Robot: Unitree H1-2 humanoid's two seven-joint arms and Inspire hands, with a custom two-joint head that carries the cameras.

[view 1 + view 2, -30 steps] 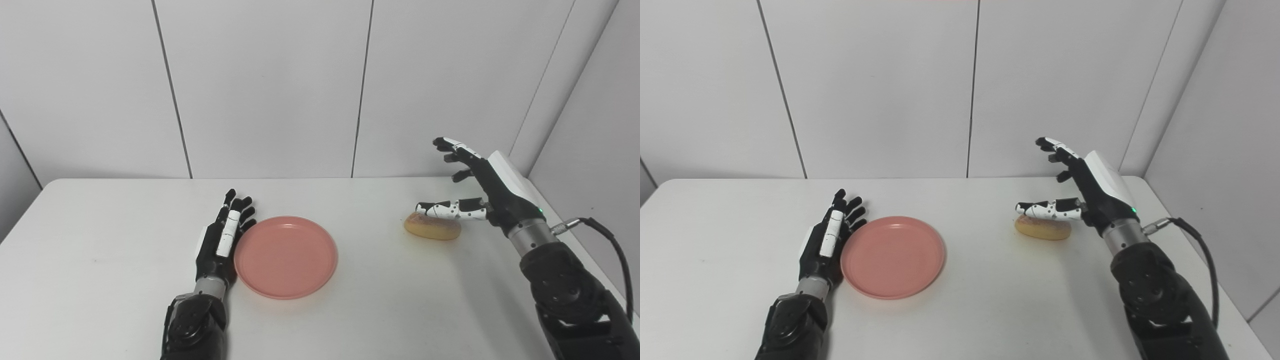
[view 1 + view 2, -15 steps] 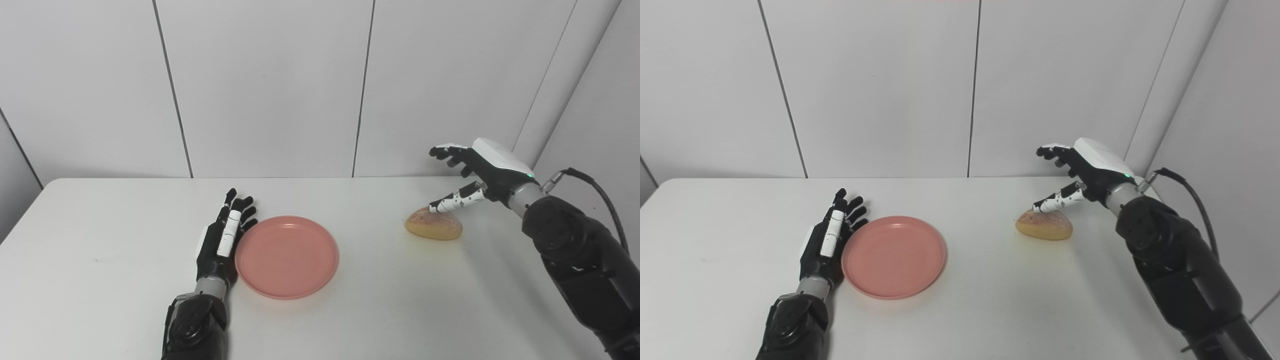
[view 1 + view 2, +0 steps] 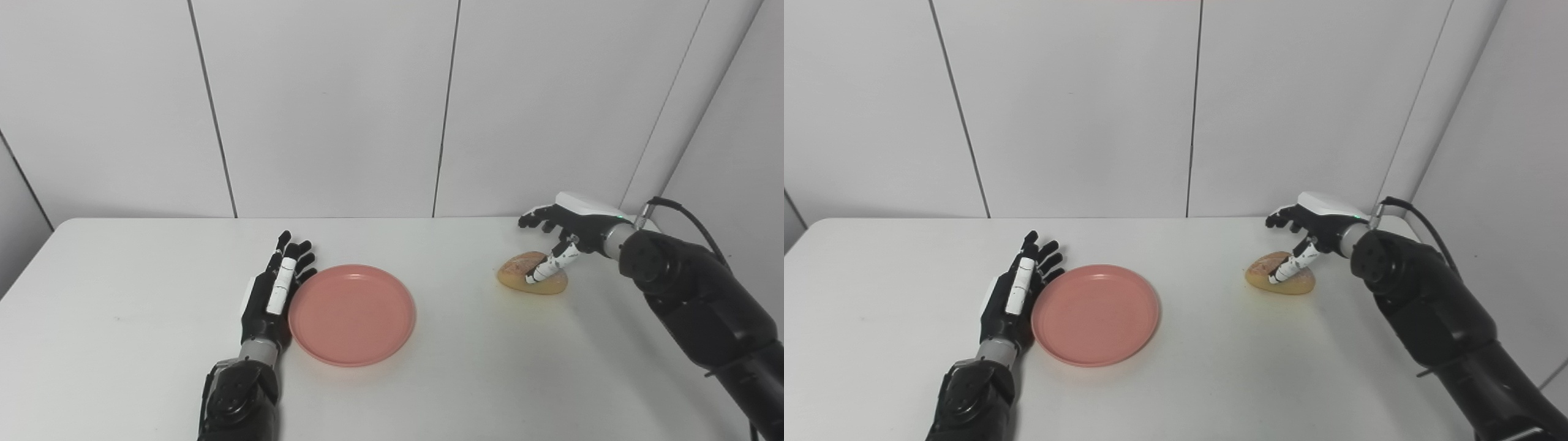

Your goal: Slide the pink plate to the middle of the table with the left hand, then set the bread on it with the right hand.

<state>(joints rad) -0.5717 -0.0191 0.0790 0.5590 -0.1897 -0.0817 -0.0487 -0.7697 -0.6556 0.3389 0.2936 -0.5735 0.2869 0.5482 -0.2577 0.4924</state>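
Observation:
The pink plate (image 3: 352,313) lies flat on the white table (image 3: 122,343), a little left of the middle. My left hand (image 3: 274,288) rests open on the table, its fingers straight and touching the plate's left rim. The bread (image 3: 531,274), a small golden bun, lies on the table at the right. My right hand (image 3: 560,226) hovers over the bread with fingers apart. Its thumb reaches down onto the front of the bun and its other fingers curl above the bun's far side. It also shows in the right eye view (image 3: 1304,225).
The white wall panels stand behind the table's far edge (image 3: 367,218). A side wall (image 3: 735,153) runs close along the table's right edge. A black cable (image 3: 686,211) loops from my right wrist.
My right hand has turned palm down and dropped over the bread, its thumb now on the bun. The bun has not moved. My left hand and the plate have not moved.

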